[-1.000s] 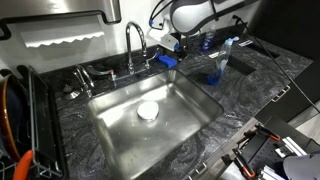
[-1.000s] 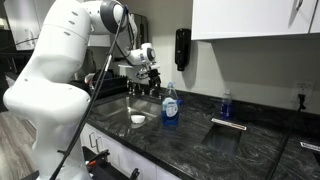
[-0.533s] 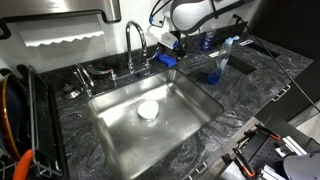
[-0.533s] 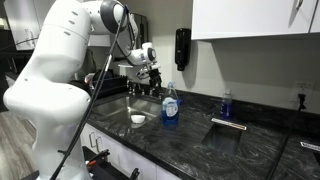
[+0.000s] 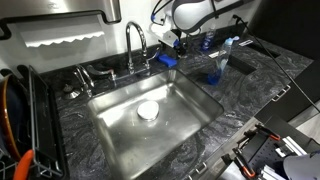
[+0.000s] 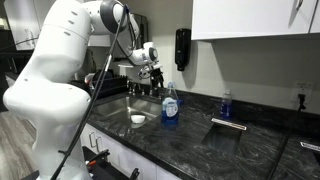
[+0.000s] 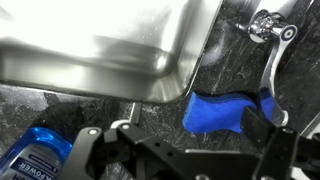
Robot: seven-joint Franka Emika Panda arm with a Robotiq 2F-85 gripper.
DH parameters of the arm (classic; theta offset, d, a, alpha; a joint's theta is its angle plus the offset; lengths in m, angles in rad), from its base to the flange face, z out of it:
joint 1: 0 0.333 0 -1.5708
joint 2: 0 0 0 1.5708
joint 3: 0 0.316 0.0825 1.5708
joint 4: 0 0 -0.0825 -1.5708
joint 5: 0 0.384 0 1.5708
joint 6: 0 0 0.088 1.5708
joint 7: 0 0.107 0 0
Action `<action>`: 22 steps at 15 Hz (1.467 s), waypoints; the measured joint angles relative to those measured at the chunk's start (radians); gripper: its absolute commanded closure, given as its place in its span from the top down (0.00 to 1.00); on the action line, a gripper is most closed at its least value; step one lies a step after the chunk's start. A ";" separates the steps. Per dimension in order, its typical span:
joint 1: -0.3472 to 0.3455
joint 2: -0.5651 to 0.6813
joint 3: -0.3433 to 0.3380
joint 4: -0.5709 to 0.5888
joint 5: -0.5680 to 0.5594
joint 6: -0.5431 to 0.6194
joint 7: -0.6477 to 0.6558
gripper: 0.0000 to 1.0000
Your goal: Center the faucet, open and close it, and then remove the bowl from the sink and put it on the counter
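Observation:
The chrome gooseneck faucet (image 5: 133, 42) stands behind the steel sink (image 5: 190, 115), its spout arching over the basin. The small white bowl (image 5: 148, 110) lies in the sink near the drain; it also shows in an exterior view (image 6: 138, 119). My gripper (image 5: 166, 44) hovers just beside the faucet, above the counter (image 5: 250, 95), and also shows in an exterior view (image 6: 159, 87). In the wrist view the gripper (image 7: 180, 140) is open and empty, its fingers (image 7: 268, 135) spread over a blue sponge (image 7: 225, 110). A slim chrome lever (image 7: 272, 55) and the sink corner (image 7: 150, 75) show there.
A blue sponge (image 5: 167, 60) lies on the counter by the faucet. A blue soap bottle (image 5: 215, 70) stands next to the sink's side, also in the wrist view (image 7: 35, 152). Short chrome fittings (image 5: 84, 78) sit behind the sink. A dish rack (image 5: 15, 130) is at the left side.

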 measured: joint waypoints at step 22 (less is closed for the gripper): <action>-0.003 0.210 -0.067 0.213 0.041 0.169 0.000 1.00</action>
